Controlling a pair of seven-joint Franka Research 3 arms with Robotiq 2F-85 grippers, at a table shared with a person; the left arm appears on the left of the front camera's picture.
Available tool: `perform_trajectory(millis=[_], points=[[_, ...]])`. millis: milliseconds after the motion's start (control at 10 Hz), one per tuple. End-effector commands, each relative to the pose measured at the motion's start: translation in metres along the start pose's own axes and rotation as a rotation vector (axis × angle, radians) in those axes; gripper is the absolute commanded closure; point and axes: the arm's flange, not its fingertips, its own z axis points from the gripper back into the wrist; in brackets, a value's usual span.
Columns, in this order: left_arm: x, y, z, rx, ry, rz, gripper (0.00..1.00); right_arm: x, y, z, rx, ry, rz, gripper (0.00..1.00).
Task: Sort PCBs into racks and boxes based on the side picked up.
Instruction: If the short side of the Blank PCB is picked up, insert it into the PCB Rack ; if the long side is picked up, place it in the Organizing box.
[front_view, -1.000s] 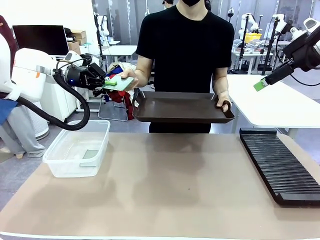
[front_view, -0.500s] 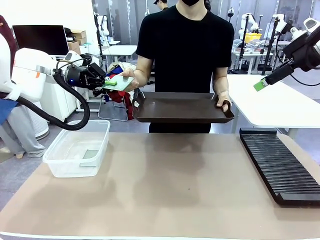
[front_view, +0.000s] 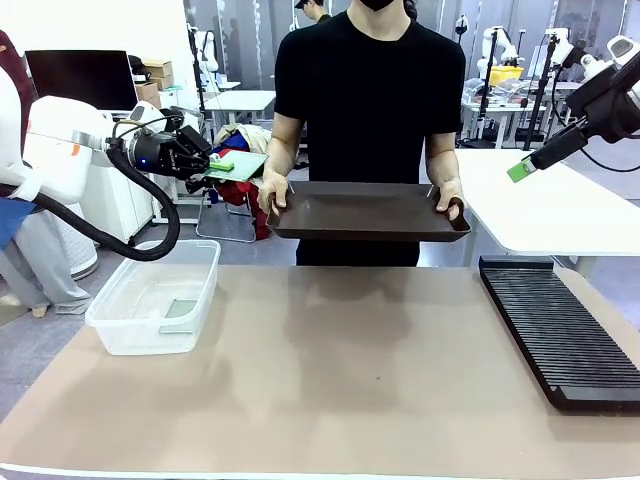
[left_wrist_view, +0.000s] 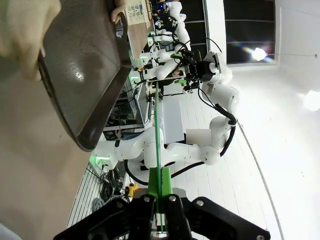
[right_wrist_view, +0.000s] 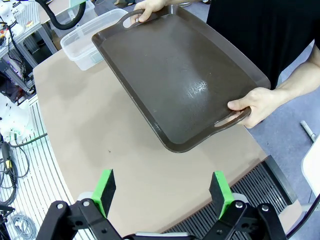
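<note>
My left gripper (front_view: 207, 166) is shut on the edge of a green PCB (front_view: 237, 165), held level in the air above and beyond the clear box (front_view: 155, 295). In the left wrist view that PCB (left_wrist_view: 157, 140) is edge-on, a thin green line pinched between my shut fingers (left_wrist_view: 159, 202). A second board (front_view: 180, 307) lies flat in the box. The black slotted rack (front_view: 560, 330) lies at the table's right edge. My right gripper (front_view: 520, 168) hangs high at the right, open and empty (right_wrist_view: 162, 189), looking down on the tray and the box (right_wrist_view: 92, 37).
A person at the far side holds a dark brown tray (front_view: 365, 212) level with both hands over the table's far edge; its bare bottom (right_wrist_view: 180, 80) shows from above. A white side table (front_view: 540, 210) stands behind the rack.
The person's hand has let go of the PCB and dropped back to the tray's handle. The PCB stays in my left gripper. Neither arm has moved.
</note>
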Motion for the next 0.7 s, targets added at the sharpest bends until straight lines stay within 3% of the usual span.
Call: perform_trajectory(millis=[0,600], points=[[-0.0006,-0.0007,-0.0004,-0.003,0.004,0.000,1.00,-0.0003,0.0003,-0.0008,0.015,-0.012,0.002,0.00],[-0.0006,-0.0007,-0.0004,-0.003,0.004,0.000,1.00,-0.0003,0.0003,-0.0008,0.015,-0.012,0.002,0.00]])
